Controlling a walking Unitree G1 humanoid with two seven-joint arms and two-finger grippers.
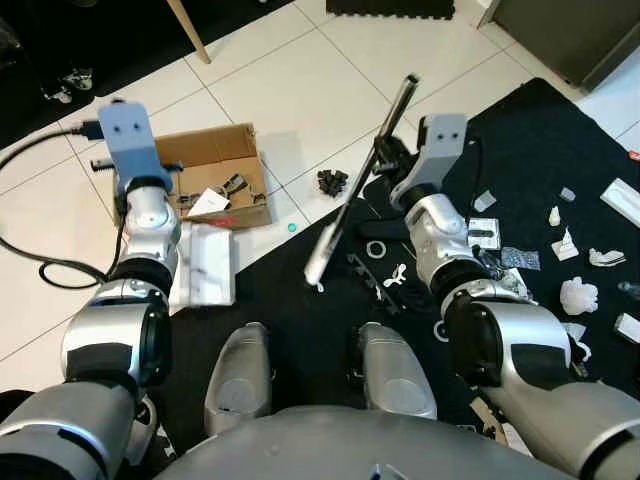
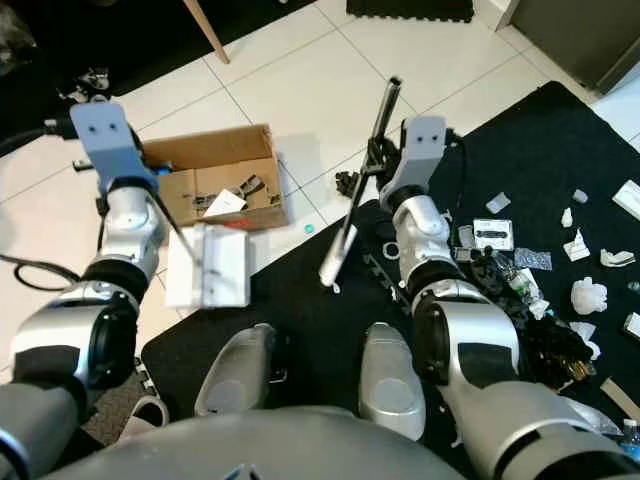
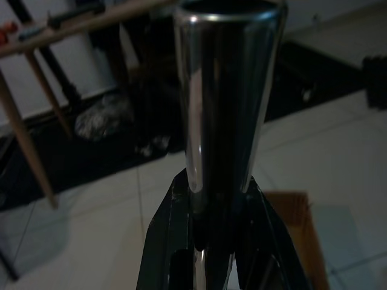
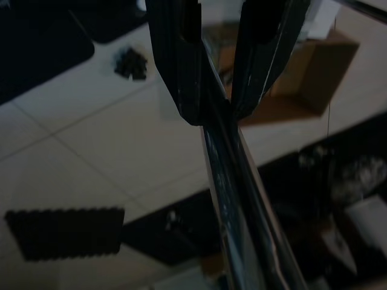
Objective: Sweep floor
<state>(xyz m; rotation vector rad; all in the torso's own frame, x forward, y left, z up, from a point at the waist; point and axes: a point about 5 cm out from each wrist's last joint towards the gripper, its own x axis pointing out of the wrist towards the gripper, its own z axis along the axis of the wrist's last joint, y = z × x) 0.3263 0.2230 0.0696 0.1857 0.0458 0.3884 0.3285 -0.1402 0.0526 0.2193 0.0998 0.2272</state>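
Clamping its two black fingers on a slanted metal broom handle [image 1: 362, 180], your right gripper [image 1: 385, 160] holds the pole tilted, upper end pointing away from the robot, lower end at the black mat's [image 1: 290, 300] edge. Your left gripper [image 3: 221, 241] grips a shiny tube [image 3: 227, 96], upright above the white dustpan [image 1: 205, 265] beside the cardboard box [image 1: 215, 175].

Home room: tiled floor [image 1: 300, 80], littered black mat [image 1: 540, 150]
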